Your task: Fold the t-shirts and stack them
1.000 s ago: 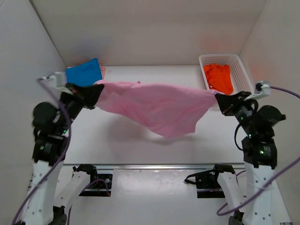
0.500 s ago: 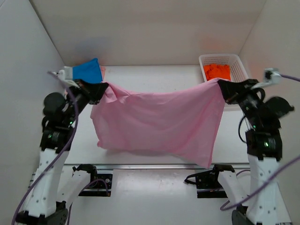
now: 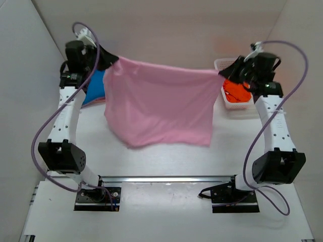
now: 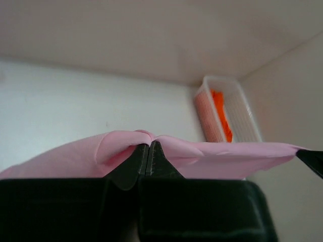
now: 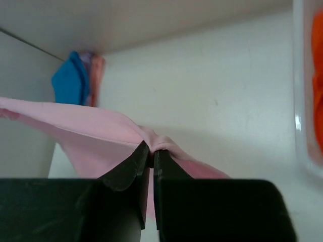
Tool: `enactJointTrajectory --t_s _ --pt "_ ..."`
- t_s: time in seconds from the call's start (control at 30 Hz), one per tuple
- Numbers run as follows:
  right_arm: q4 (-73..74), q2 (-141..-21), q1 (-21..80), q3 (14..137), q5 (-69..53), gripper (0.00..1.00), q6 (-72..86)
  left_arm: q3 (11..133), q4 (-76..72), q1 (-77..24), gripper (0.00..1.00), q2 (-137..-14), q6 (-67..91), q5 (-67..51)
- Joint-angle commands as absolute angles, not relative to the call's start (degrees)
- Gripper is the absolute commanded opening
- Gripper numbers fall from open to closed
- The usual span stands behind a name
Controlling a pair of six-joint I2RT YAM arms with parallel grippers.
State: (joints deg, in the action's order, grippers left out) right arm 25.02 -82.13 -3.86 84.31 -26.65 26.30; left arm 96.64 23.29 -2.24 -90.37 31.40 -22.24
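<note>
Left hand (image 3: 107,61) and right hand (image 3: 228,71) each pinch a top corner of the soft light pink t-shirt (image 3: 159,106), hung spread over the white counter (image 3: 166,161). Looks like the spreading step; next, lay it flat.

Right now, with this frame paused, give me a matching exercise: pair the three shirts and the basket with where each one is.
Things:
1. pink t-shirt
2. blue t-shirt
3. orange t-shirt
4. white lattice basket

Places:
A. lying inside the basket
B. standing at the far right of the table
C. hanging spread in the air, pinched by the left gripper and the right gripper
D. lying at the far left of the table, behind the left arm

Pairs: 1-C, 2-D, 3-A, 4-B
</note>
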Motion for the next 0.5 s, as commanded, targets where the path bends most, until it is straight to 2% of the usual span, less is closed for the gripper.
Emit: enactJointTrajectory --t_s 0.0,0.07,0.13,0.2,0.3,0.33,0.47 --pt "23.44 -81.28 -6.84 102.1 -31.0 0.0 25.04 109.94 25.48 -0.09 0.0 -84.11 29.17 -22.5" --pt "27.14 -84.18 -8.95 108.7 -35.06 0.0 25.66 109.09 24.96 2.19 0.0 -81.58 29.44 -23.2" --pt "28.21 -86.21 -10.98 108.2 -39.53 0.0 26.36 102.62 22.08 2.11 0.0 -78.68 29.62 -23.72" --pt "26.03 -86.05 -12.47 102.5 -43.93 0.0 27.85 93.64 18.83 1.67 0.0 -74.64 30.84 -26.79" --pt "19.26 -84.99 -14.06 84.79 -52.1 0.0 30.06 72.5 12.75 0.8 0.0 -69.02 33.92 -29.69" --pt "17.94 -84.73 -14.32 81.94 -53.77 0.0 29.88 69.03 10.39 1.14 0.0 -68.39 34.45 -29.97" --pt "18.72 -80.18 -14.42 63.51 -50.2 0.0 25.33 46.73 7.12 -3.77 0.0 -61.02 35.86 -29.98"
